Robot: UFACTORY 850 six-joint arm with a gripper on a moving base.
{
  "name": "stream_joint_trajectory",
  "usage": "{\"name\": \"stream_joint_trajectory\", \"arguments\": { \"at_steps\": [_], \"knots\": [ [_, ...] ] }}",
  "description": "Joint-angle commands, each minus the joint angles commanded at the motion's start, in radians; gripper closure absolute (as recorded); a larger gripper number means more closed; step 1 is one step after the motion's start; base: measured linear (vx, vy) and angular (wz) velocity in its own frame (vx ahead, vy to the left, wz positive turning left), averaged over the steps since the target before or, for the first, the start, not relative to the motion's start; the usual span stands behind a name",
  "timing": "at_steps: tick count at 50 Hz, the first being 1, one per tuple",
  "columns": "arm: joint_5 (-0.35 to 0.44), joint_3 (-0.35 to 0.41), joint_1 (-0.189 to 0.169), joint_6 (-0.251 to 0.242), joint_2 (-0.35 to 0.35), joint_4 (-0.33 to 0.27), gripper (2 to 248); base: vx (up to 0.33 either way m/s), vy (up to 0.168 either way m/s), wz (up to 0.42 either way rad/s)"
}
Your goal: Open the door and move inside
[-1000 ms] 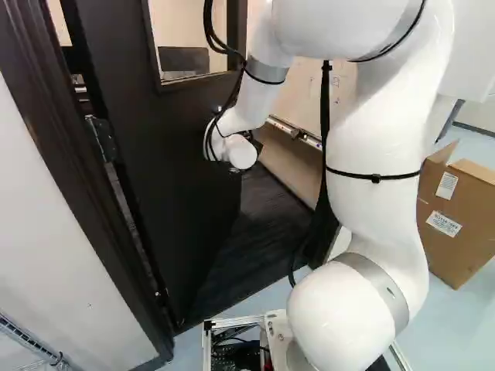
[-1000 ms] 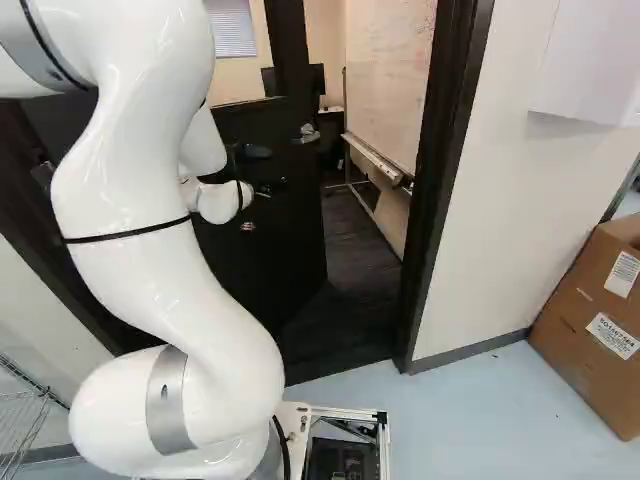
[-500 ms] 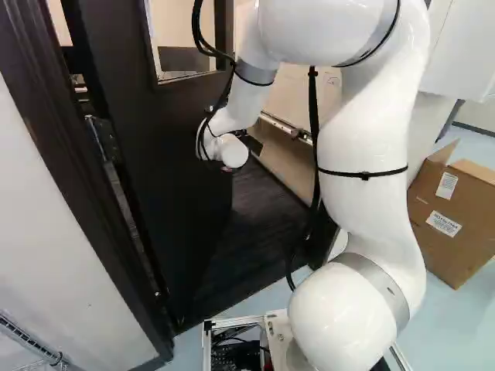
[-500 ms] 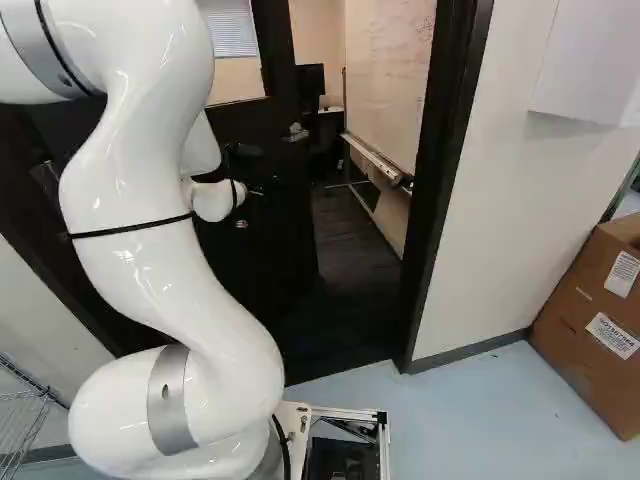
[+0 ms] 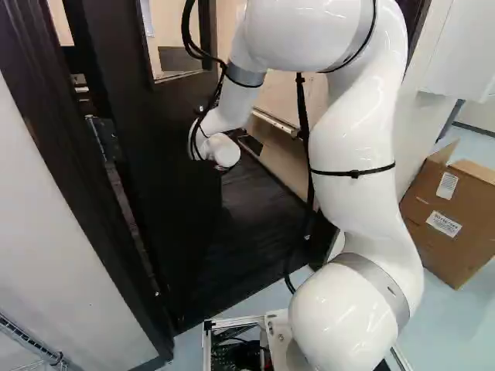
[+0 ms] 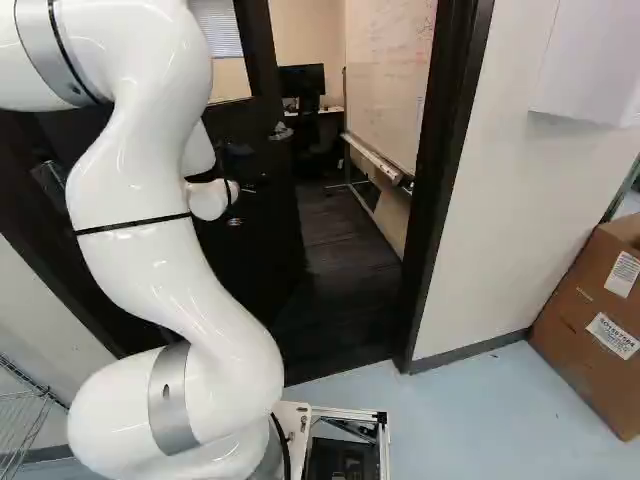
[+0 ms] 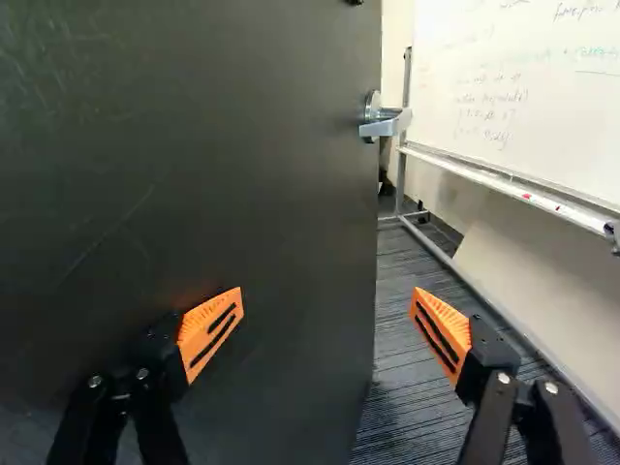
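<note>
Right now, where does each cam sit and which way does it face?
Left base view: behind the arm, to its left, looking ahead and slightly down at the door; arm right of middle.
Right base view: behind, to the arm's right, facing ahead past the door frame; arm left of middle.
Wrist view: on the wrist, looking along the open hand at the door's face and handle; both fingers show.
Shared: base views both show the cardboard box.
</note>
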Motion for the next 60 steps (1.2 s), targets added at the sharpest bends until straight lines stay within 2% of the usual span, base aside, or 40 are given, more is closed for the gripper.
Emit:
{"name": "stream_joint_trajectory", "arguments": {
  "at_steps": [20,60],
  "knots": [
    [0.006,-0.054,0.022,0.000,-0.042,-0.046,3,0.000,0.000,0.000],
    [0.049,-0.179,0.058,0.000,-0.138,-0.181,3,0.000,0.000,0.000]
  ]
}}
